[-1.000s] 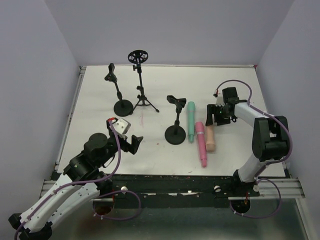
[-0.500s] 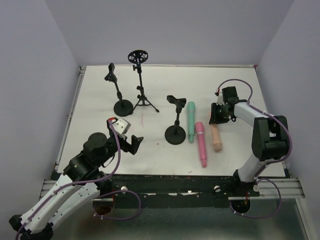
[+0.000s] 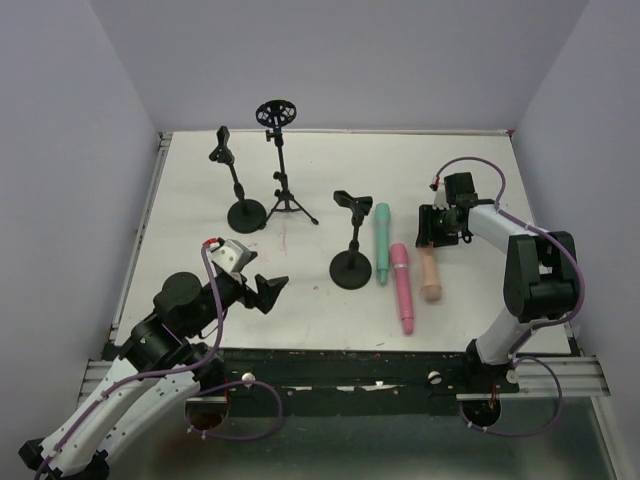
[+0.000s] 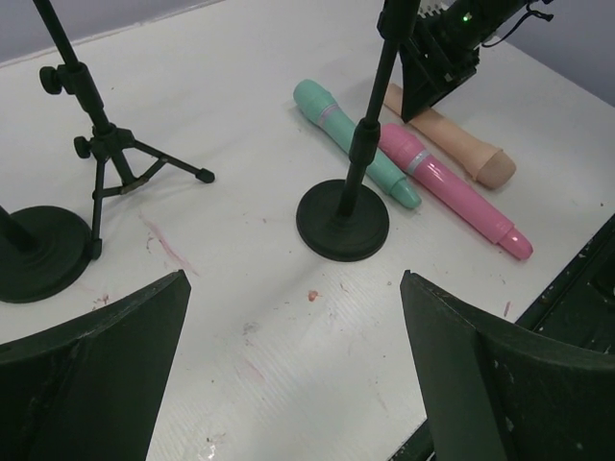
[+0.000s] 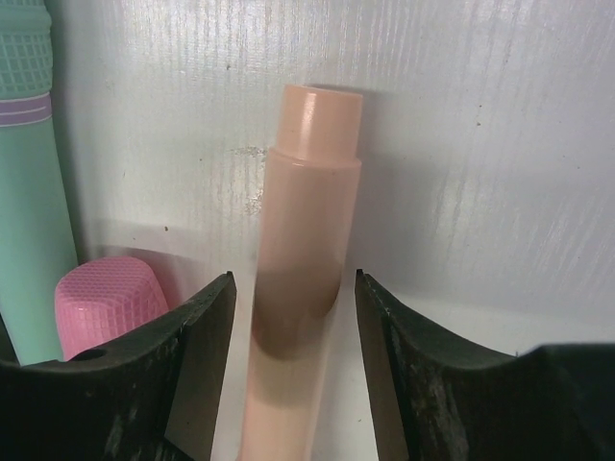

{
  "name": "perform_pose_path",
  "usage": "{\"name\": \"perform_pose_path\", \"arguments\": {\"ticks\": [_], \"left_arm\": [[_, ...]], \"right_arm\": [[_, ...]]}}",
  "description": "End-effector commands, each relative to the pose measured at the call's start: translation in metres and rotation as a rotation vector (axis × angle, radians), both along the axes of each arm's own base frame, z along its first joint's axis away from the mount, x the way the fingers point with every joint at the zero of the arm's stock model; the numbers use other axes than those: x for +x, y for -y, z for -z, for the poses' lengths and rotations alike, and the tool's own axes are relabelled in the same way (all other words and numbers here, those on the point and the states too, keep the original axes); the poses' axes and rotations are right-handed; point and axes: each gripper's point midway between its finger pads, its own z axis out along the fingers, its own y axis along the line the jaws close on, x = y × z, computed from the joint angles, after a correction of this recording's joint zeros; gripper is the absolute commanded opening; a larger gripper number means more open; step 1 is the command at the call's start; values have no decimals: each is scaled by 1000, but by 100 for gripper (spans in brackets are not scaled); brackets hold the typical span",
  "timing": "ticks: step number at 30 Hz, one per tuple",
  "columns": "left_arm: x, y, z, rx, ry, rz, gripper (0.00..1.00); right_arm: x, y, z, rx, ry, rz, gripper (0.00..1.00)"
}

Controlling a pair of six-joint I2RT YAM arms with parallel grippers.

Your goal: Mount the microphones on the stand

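Note:
Three microphones lie side by side right of centre: teal-green (image 3: 383, 243), pink (image 3: 402, 285) and peach-beige (image 3: 430, 275). A black stand (image 3: 351, 262) with a round base and a clip on top stands just left of them. My right gripper (image 3: 438, 228) is low over the peach microphone's far end. In the right wrist view the jaws are open and straddle the peach microphone (image 5: 307, 221), with a gap on each side. My left gripper (image 3: 268, 293) is open and empty above the table, left of that stand. The left wrist view shows its open gripper (image 4: 293, 288) above bare table.
A second round-base stand (image 3: 246, 213) and a tripod stand (image 3: 280, 170) with a ring mount are at the back left. The pink head (image 5: 106, 303) and teal body (image 5: 29, 173) lie close to my right gripper's left jaw. Walls enclose the table.
My left arm has barely moved, but its gripper has turned a little. My right gripper has settled over the peach microphone, which has shifted slightly to the right.

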Motion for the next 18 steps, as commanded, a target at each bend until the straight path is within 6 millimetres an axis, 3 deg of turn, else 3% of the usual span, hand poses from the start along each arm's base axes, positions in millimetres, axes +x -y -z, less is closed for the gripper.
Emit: {"name": "perform_pose_path", "arguments": {"ticks": [1, 6, 11, 14, 18], "left_arm": [[-7, 7, -6, -66, -10, 40, 99], [-11, 15, -8, -185, -100, 44, 99], [-24, 30, -19, -352, -213, 104, 99], [-38, 41, -44, -403, -244, 194, 98], [-56, 56, -85, -415, -276, 326, 98]], "right_arm": [[3, 6, 5, -32, -11, -5, 61], [-1, 13, 14, -74, -41, 1, 54], [0, 15, 10, -77, -29, 20, 31], [7, 10, -11, -28, 25, 23, 24], [23, 12, -66, 91, 148, 46, 21]]}}
